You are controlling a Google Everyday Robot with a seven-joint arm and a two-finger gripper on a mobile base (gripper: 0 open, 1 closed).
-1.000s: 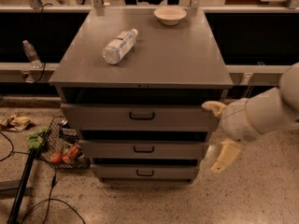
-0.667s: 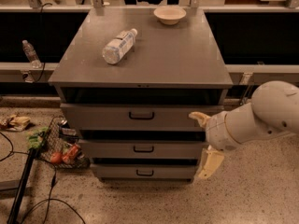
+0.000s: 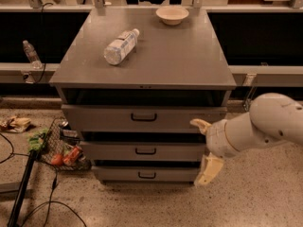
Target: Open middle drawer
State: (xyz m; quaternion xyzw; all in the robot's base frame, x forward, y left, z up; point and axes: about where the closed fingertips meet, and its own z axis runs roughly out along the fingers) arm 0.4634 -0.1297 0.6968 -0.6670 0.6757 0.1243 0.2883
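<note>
Grey metal makes up the cabinet [image 3: 156, 60] in the one camera view, which looks down at its flat top and three stacked drawer fronts. The middle drawer [image 3: 113, 151] sits between the wider-looking top drawer [image 3: 104, 118] and the narrower-looking bottom drawer [image 3: 116, 174]. Its small black bar handle [image 3: 146, 151] is at the centre, and its front shows no more than a dark gap above it.

The gripper [image 3: 204, 148] hangs in front of the right end of the middle drawer, on a thick white arm [image 3: 265, 124] that reaches in from the right. Its two pale fingers [image 3: 200, 124] are spread well apart, one up by the top drawer's right end and one down by the bottom drawer's corner, with nothing between them. I cannot tell whether either touches the cabinet.

On top, a plastic water bottle [image 3: 121, 46] lies on its side and a white bowl [image 3: 172, 14] stands near the back edge. Cables [image 3: 28, 207] trail on the speckled floor to the left.
</note>
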